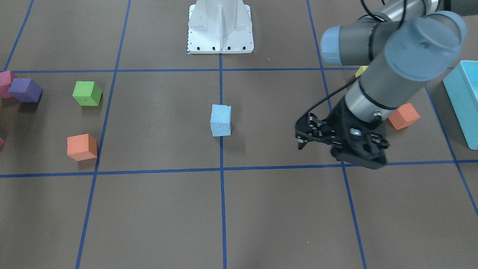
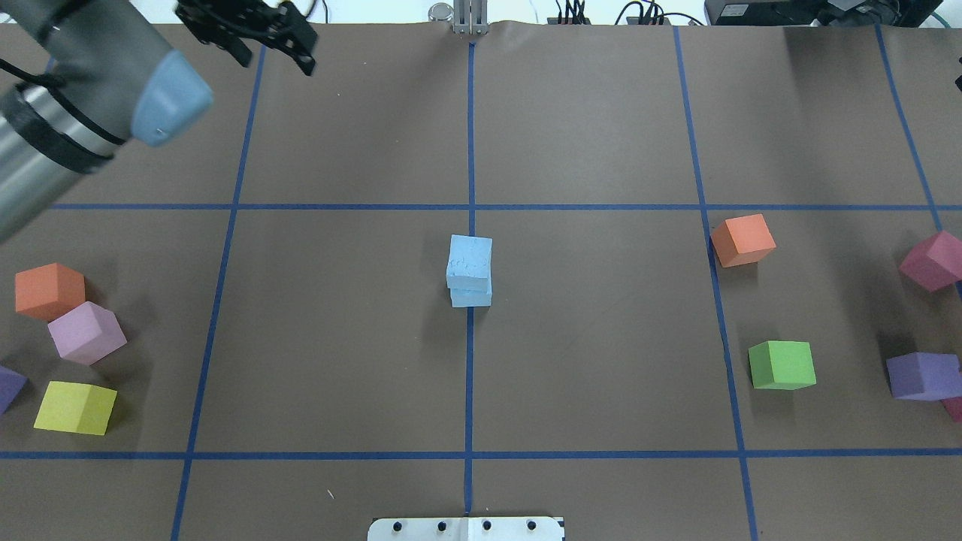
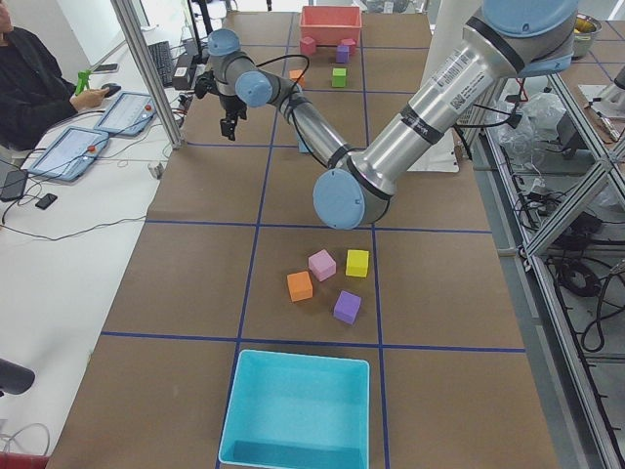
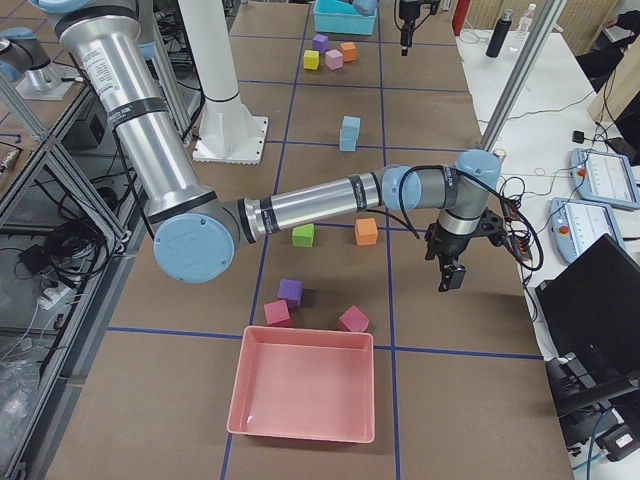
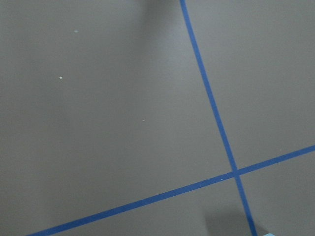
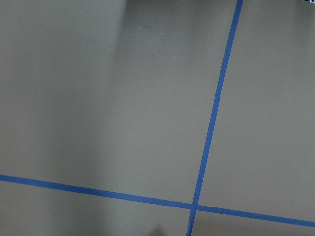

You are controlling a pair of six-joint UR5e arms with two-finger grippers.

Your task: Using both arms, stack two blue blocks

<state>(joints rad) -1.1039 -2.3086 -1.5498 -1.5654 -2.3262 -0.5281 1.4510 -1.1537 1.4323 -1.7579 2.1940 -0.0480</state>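
The two pale blue blocks [image 2: 470,270] stand stacked one on the other at the table's centre, on the middle tape line; the stack also shows in the front-facing view [image 1: 220,119] and the right-side view [image 4: 349,132]. My left gripper [image 2: 274,58] hangs open and empty over the far left part of the table, well away from the stack; it also shows in the front-facing view [image 1: 303,141]. My right gripper [image 4: 450,275] shows only in the right-side view, far from the stack, and it is open. Both wrist views show only bare table and tape.
On the left lie an orange [image 2: 49,291], a pink [image 2: 86,332] and a yellow cube [image 2: 75,407]. On the right lie an orange [image 2: 742,239], a green [image 2: 782,364], a purple [image 2: 921,376] and a magenta cube [image 2: 932,259]. A turquoise bin [image 1: 463,101] and a pink bin [image 4: 305,390] stand at the table's ends.
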